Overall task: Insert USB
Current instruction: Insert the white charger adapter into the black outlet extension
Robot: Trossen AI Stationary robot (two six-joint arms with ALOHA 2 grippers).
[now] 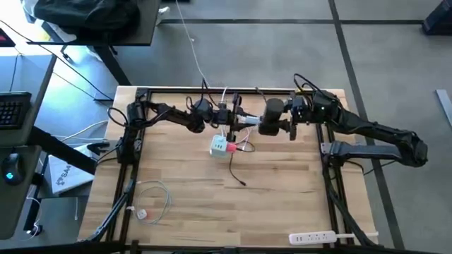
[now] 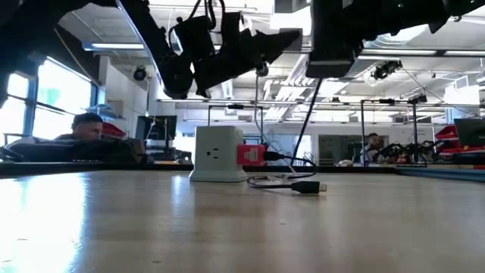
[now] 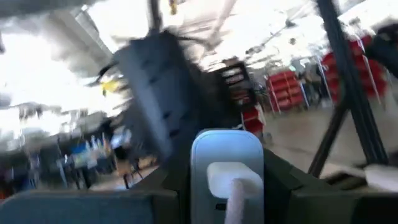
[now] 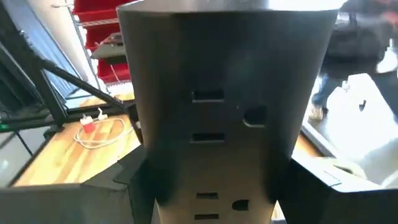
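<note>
Below and just in front of the left gripper (image 1: 224,113), on the table (image 1: 282,204), stands the white charger cube (image 2: 216,152). The USB (image 2: 251,155), red-pink, sits against the cube's side; I cannot tell whether it is fully seated or only touching. Its thin black cable (image 2: 295,184) trails away from both grippers, its free end lying loose on the wood.

Neither gripper is on that plug. The left one is clamped on a silvery-blue plug (image 3: 227,162) with a white cable, held up off the table. Facing it, close ahead, the right gripper (image 1: 281,120) is closed around a dark block (image 4: 217,93) with slot-like ports in its face.

Risks, as I judge them:
- The held plug and the block's ports may meet off-line. Both hang in the air, so a small tilt in either wrist could jam the plug on the port's edge or push the block askew in its grip.
- The white cable hanging under the left gripper could drag across the cube and knock the red-pink plug loose.
- If the red-pink plug is the one meant, both grippers are busy with something else.

Count: two arms, one cube, one red-pink plug, one silvery-blue plug, one dark block. Well away from both grippers, near the table's front edge, lie one coiled white cable (image 1: 152,197) and one white power strip (image 1: 311,238).
</note>
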